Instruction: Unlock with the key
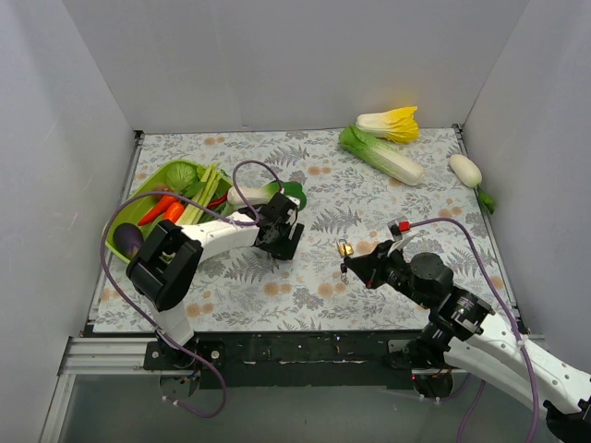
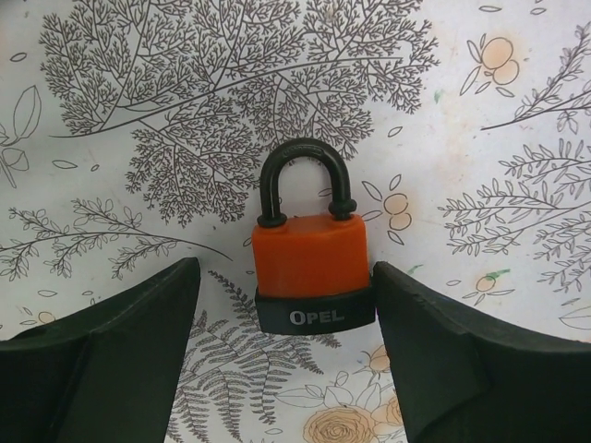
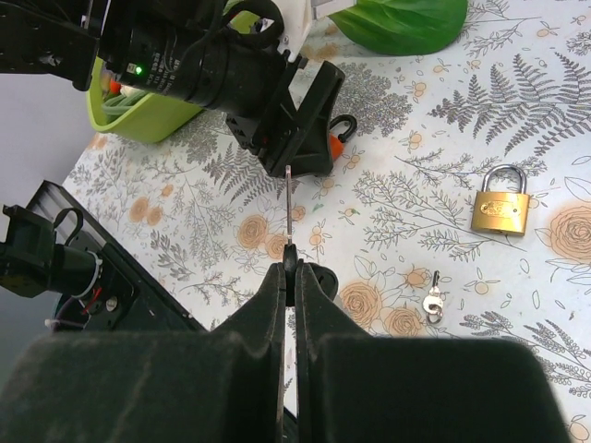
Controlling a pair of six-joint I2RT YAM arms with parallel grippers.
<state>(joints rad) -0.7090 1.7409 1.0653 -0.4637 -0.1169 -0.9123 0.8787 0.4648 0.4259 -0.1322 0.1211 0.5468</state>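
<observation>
Your left pincer (image 2: 284,277) is wide, orange padlock (image 2: 312,258) inside it on the counter (image 2: 462,111), nearer one side; centre, then squeeze the body. Right pincer (image 3: 289,269) pinches the key (image 3: 289,208); aim its blade at the padlock's bottom.

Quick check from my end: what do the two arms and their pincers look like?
Both arms, left arm and right arm, have white links and black joint housings, each trailing a purple cable. The left pincer and right pincer have black, wedge-shaped fingers.
</observation>
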